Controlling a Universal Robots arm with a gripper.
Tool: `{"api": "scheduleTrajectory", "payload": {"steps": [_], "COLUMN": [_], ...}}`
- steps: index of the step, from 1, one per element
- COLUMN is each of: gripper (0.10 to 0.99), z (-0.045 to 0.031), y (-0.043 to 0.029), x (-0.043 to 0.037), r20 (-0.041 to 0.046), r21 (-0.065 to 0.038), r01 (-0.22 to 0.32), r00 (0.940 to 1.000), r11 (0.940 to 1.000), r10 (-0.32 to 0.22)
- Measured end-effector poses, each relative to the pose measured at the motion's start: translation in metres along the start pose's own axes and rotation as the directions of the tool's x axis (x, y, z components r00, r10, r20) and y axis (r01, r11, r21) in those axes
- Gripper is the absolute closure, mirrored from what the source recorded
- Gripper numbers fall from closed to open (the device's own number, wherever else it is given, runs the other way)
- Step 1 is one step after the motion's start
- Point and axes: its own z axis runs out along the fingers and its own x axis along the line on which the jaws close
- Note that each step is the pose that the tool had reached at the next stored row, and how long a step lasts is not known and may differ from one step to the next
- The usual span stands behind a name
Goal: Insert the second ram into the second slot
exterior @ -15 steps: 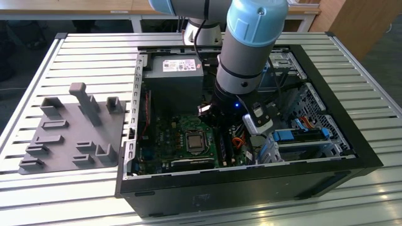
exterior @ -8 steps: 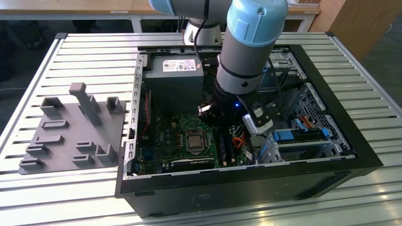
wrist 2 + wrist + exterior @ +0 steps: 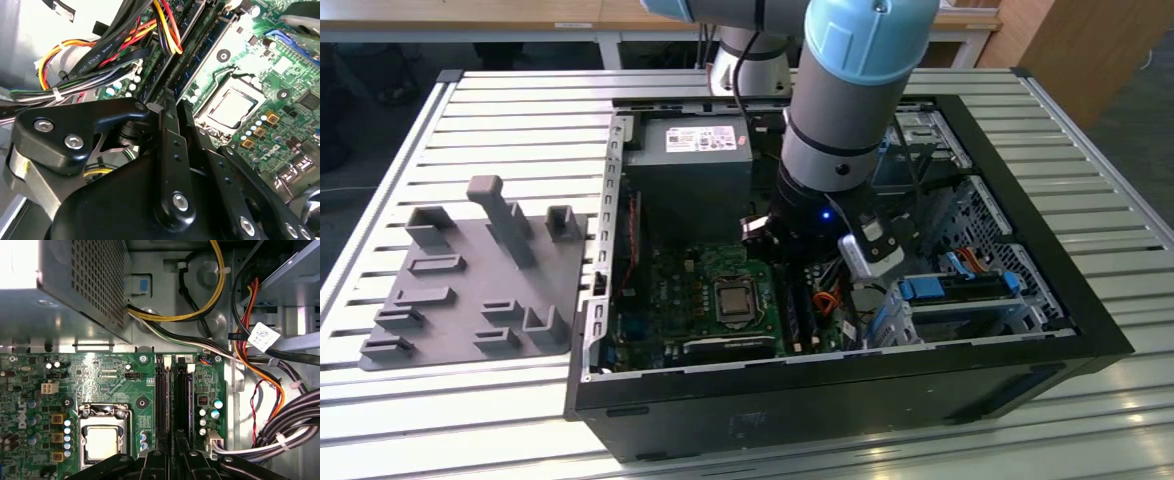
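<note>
While the black linkage gripper (image 3: 175, 452) hovers low inside the open black computer case (image 3: 1067, 330) | fingers part open over the dark memory slots (image 3: 175, 400) beside the silver processor socket (image 3: 102, 440) | whether they clamp the second ram, cannot tell | risk: misalignment jams the stick against slot latches.

Exterior view: high, off the arm, looking down at an angle across the slatted counter (image 3: 480, 110) into the open case (image 3: 1067, 300), far enough to take in the whole case and the grey fixture plate (image 3: 467, 270) toward the exterior view's left. First wrist view: close, looking nearly straight down on the motherboard (image 3: 115, 380); gripper (image 3: 172, 460) links at the frame edge. Second wrist view: closer, oblique, tilted, looking past the gripper (image 3: 172, 115) body. Both wrist views share the CPU socket (image 3: 102, 440) (image 3: 230, 107), memory slots (image 3: 175, 400) (image 3: 200, 45) and cable bundle (image 3: 260, 345) (image 3: 110, 50).
</note>
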Motion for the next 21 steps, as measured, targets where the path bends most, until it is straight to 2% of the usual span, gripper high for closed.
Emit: {"api": "scheduleTrajectory", "payload": {"steps": [9, 11, 12, 13, 16, 21], "gripper": [0.875, 0.89, 0.957, 0.98, 0.98, 0.98], "z": [-0.014, -0.0139, -0.0139, -0.014, -0.0138, -0.0082], "y": [0.0005, 0.0005, 0.0005, 0.0005, 0.0005, 0.0003], "x": [0.0004, 0.0004, 0.0004, 0.0004, 0.0004, -0.0002], "r20": [-0.0051, -0.0051, -0.0051, -0.0052, -0.0052, -0.0039], "r21": [0.0, 0.0, 0.0, 0.0, 0.001, -0.004], "r01": [0.0, 0.0, 0.0, 0.0, 0.0, 0.0], "r00": [1.0, 1.0, 1.0, 1.0, 1.0, 1.0], "r11": [1.0, 1.0, 1.0, 1.0, 1.0, 1.0], "r10": [0.0, 0.0, 0.0, 0.0, 0.0, 0.0]}}
